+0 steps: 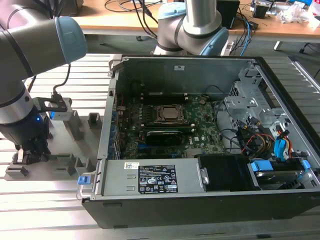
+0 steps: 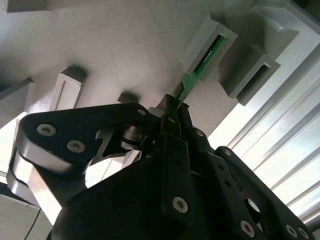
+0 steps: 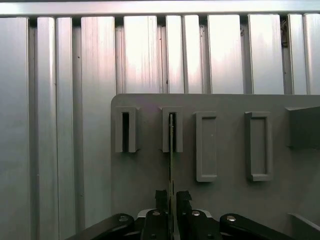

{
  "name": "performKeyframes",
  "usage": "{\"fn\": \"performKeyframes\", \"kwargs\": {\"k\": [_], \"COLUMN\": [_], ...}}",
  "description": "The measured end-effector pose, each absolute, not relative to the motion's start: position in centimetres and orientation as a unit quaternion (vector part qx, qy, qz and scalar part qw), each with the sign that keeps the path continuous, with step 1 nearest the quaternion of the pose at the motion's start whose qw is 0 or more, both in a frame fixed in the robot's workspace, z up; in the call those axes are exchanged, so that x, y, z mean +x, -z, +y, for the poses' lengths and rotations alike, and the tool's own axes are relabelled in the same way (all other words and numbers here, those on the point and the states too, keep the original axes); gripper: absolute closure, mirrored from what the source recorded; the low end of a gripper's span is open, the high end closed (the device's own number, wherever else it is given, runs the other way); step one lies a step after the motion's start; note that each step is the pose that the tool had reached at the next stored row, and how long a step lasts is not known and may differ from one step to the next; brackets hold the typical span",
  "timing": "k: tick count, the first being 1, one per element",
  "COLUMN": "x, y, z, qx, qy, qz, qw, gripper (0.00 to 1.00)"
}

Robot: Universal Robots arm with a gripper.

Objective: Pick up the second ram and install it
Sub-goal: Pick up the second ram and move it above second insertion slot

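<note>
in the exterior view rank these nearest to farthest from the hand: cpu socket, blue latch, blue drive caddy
1. blue latch, on the case corner, nearest the hand at the exterior view's left
2. CPU socket, middle of the case
3. blue drive caddy, exterior view's right

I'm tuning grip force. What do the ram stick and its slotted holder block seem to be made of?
The second ram: circuit board, likely fibreglass laminate, going by its green coating and thin, flat shape. The holder block: matte grey plastic by its look, with uniform colour and rounded edges, though painted metal cannot be ruled out.
</note>
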State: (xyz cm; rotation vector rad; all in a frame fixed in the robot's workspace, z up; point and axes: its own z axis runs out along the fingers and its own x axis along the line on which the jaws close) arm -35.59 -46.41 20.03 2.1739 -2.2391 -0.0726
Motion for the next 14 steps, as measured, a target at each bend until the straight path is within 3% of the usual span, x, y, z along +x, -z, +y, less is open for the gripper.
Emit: {"fn": "performKeyframes", "kwargs": {"k": [2,14], "x": [-35.59,-35.58], "y": [-20.02,-20.0], "z": [-46.41,-46.41], "qx": [0.696,0.696], "qy": [0.023,0.023], "qz": [-0.717,-0.717], "qw": [0.01,0.01], "gripper": [0.86,0.86]}}
